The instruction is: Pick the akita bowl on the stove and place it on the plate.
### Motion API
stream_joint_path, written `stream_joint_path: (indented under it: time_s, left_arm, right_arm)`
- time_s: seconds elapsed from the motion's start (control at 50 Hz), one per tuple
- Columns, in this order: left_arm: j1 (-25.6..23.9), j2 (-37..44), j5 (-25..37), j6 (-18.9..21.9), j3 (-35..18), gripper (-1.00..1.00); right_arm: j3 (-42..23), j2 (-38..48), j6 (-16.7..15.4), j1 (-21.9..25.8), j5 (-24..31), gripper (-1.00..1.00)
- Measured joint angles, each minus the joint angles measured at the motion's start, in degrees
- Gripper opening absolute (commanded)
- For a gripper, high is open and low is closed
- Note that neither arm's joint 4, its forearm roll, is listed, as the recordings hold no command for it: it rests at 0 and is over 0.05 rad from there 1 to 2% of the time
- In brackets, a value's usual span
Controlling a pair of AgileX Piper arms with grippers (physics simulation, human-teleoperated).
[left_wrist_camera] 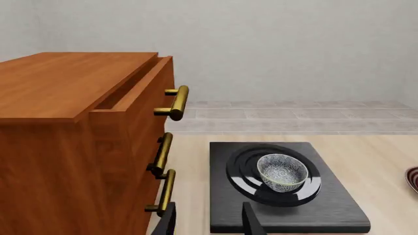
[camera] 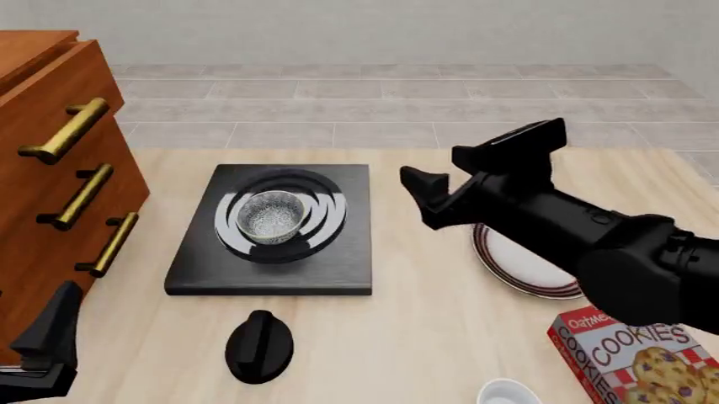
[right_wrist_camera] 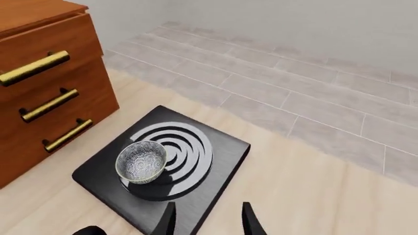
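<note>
The akita bowl [camera: 273,216] is small, speckled grey-white inside with a pale rim. It stands upright on the ringed burner of the black stove [camera: 337,269], a little left of the burner's middle. It also shows in both wrist views, as the bowl [left_wrist_camera: 282,171] and the bowl [right_wrist_camera: 140,162]. The red-striped plate [camera: 519,273] lies right of the stove, mostly hidden under my right arm. My right gripper [camera: 436,172] hangs open and holds nothing, above the table between stove and plate. My left gripper [camera: 45,345] is low at the near left, open [left_wrist_camera: 209,223] and holding nothing.
A wooden cabinet [camera: 56,168] with brass handles stands left of the stove, its top drawer [left_wrist_camera: 140,90] slightly pulled out. A black oval knob [camera: 259,345] lies in front of the stove. A cookies box [camera: 635,353] and a white bowl [camera: 511,393] sit at the near right.
</note>
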Motion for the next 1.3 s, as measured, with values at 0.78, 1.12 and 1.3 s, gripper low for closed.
stream_joint_path:
  time_s: [0.78, 1.12, 1.3]
  left_arm:
    - [0.0, 0.0, 0.0, 0.0, 0.0, 1.0]
    - [0.0, 0.0, 0.0, 0.0, 0.0, 1.0]
    - [0.0, 0.0, 0.0, 0.0, 0.0, 1.0]
  right_arm:
    - [-11.3, 17.9, 0.1, 6.9, -3.3, 1.0]
    - [-17.3, 24.7, 0.3, 8.3, -2.4, 1.0]
    - [-19.9, 27.8, 1.5, 8.3, -1.7, 1.0]
